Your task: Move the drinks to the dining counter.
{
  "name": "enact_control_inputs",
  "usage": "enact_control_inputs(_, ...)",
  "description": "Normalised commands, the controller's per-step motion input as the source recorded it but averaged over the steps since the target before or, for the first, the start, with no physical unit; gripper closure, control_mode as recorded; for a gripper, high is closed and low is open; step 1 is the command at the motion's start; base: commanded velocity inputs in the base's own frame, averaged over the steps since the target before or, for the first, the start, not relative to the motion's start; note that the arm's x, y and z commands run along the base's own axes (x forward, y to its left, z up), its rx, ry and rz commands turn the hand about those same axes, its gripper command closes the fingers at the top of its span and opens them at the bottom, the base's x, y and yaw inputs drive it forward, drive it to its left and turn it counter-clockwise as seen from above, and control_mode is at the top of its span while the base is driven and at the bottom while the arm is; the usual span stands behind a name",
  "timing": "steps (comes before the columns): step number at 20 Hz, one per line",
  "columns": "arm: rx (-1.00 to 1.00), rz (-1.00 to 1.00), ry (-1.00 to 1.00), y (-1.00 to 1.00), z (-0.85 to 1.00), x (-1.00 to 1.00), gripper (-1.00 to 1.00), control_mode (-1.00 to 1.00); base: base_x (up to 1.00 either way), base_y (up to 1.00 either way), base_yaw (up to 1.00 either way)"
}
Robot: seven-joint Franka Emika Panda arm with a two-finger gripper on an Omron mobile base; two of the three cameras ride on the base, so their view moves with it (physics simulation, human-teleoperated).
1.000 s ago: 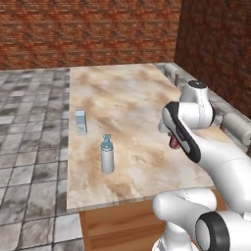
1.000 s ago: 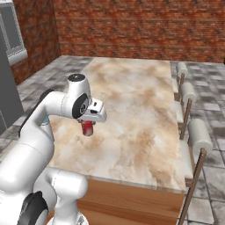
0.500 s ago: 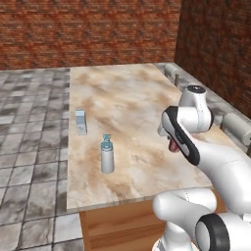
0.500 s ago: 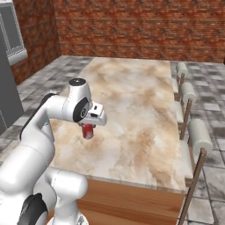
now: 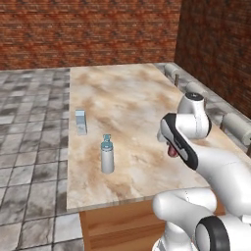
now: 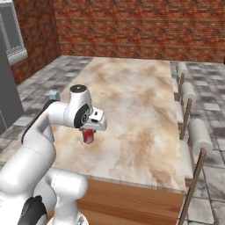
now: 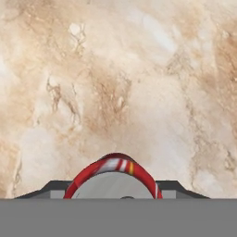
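A small red soda can point(image 6: 89, 136) with a silver top point(image 7: 113, 178) sits between the fingers of my gripper point(image 6: 91, 128), which is shut on it. The can point(image 5: 171, 150) hangs low over the near middle of the dining counter point(image 6: 132, 101), a beige-brown marbled slab; whether it touches the stone I cannot tell. My arm hides most of the hand in the left base view. A pale grey bottle with a blue cap point(image 5: 107, 155) stands upright near the counter's left edge point(image 5: 127, 93), well left of the can. In the hand view, bare marble point(image 7: 115, 83) lies ahead of the can.
A small pale blue-grey box point(image 5: 81, 121) stands on the counter's left edge, beyond the bottle, with its top point(image 6: 54, 94) showing behind my arm. Wooden-framed chairs with pale grey cylindrical backrests point(image 6: 193, 136) line the counter's right side. Brick walls and a tiled floor point(image 5: 29, 108) surround it.
My hand has sunk a little toward the counter with the red can still gripped. The bottle and the box have not moved.
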Motion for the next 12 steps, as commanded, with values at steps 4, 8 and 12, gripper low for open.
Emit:
enact_control_inputs(4,0.00,0.00,0.00,0.00,-0.26,0.01,1.00,-1.00,0.00,0.00,0.00)
enact_control_inputs(8,0.00,0.00,0.00,0.00,-0.23,0.02,1.00,-1.00,0.00,0.00,0.00)
enact_control_inputs(12,0.00,0.00,0.00,0.00,-0.22,0.02,1.00,-1.00,0.00,0.00,0.00)
